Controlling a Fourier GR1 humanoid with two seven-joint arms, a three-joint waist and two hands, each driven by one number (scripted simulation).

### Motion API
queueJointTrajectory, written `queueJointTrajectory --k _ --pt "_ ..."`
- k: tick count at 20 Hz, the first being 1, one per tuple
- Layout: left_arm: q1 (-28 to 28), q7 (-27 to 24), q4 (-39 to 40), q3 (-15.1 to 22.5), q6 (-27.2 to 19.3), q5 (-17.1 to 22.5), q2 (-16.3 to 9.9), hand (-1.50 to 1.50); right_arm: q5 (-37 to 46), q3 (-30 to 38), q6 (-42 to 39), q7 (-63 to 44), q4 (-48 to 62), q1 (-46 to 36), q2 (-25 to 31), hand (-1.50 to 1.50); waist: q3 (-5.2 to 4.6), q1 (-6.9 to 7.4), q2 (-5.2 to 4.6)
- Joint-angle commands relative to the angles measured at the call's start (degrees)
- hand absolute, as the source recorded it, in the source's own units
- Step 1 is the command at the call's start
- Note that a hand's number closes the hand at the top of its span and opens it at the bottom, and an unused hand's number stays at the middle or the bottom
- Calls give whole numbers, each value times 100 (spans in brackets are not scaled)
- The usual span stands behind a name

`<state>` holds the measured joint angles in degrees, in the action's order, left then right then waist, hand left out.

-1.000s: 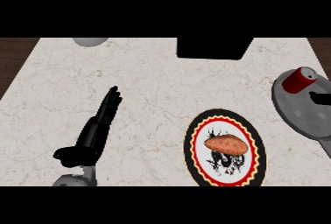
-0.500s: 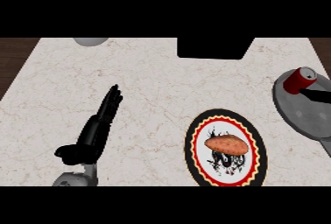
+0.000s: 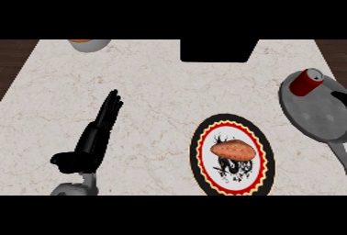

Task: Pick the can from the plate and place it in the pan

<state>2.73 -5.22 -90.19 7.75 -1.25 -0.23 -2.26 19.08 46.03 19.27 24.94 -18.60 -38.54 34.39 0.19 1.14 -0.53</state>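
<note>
The red can (image 3: 306,83) with a silver top stands in the grey pan (image 3: 317,112) at the right edge of the counter. A black-rimmed plate (image 3: 232,156) with a red and white pattern lies at the lower middle right and bears an orange-brown sweet potato (image 3: 233,150). My left hand (image 3: 96,133) rests open at the lower left, fingers straight and pointing up the counter, far from the plate and the pan. Only the fingertips of my right hand show in the head view, at the right edge over the pan.
A grey bowl (image 3: 89,44) sits cut off at the counter's far left edge. A black box (image 3: 218,50) stands at the far middle. The pan's handle (image 3: 338,153) runs toward the lower right edge.
</note>
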Motion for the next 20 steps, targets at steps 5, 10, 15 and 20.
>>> queueJointTrajectory --k 5,10,15,20 --pt "-99 -22 -73 -49 -27 -26 4 0 -804 154 -1954 472 -282 781 94 -150 -20 -138 66" --pt "-411 -258 -87 -40 78 -75 -78 0 -1078 48 -2574 1236 -707 1696 -6 -150 -19 -134 63" --pt "-165 -98 -11 -10 -97 -128 137 0 -1277 -333 -2474 1243 -1793 2412 -601 -150 -23 -154 67" --pt "-304 -133 -11 7 -76 -224 147 0 -1586 -668 -2302 535 -3031 2997 -956 -150 -23 -142 66"
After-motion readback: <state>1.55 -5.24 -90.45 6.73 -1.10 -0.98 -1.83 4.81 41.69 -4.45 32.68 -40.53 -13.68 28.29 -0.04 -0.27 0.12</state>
